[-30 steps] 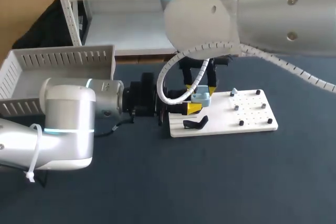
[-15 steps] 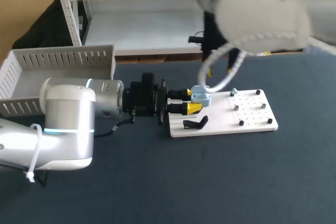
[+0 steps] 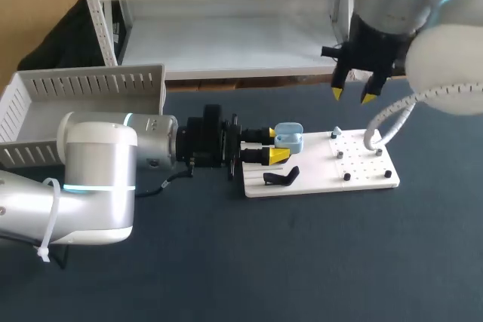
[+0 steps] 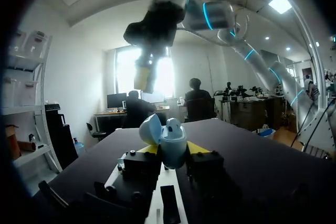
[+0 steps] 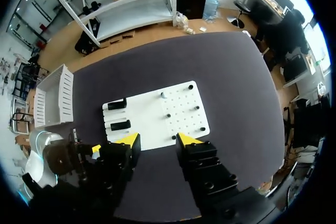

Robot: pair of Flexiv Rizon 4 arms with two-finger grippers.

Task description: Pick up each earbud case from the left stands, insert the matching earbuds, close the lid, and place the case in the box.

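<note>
The case (image 3: 289, 138) is a small rounded shell of light blue, glossy plastic. It is held off the table over the near end of the white board (image 3: 362, 160), with its lid (image 4: 150, 128) swung open and tipped back. My left gripper (image 3: 272, 145) has it pinched from two sides, one yellow tip on each flank of the lower half. The shell is smooth and curved, so I judge the hold to be slippery. I want the left arm dead steady and the opening facing up while anything is pressed in.

The left wrist view shows a pale rounded shape in the mouth of the case. I cannot tell whether it is a seated earbud.

The board is flat, matt and hard, with rows of holes and a few short dark pegs (image 3: 346, 176). A small pale piece (image 3: 336, 133) at its far edge may be an earbud. If so, I would come straight down on it and close gently, as it is tiny and would skid. A black hooked stand (image 3: 281, 178) lies just beside the case and needs clearance.

My right gripper (image 3: 353, 96) hangs high above the board's far side, fingers spread, holding nothing. The slatted white box (image 3: 90, 84) waits well apart, behind the left arm.
</note>
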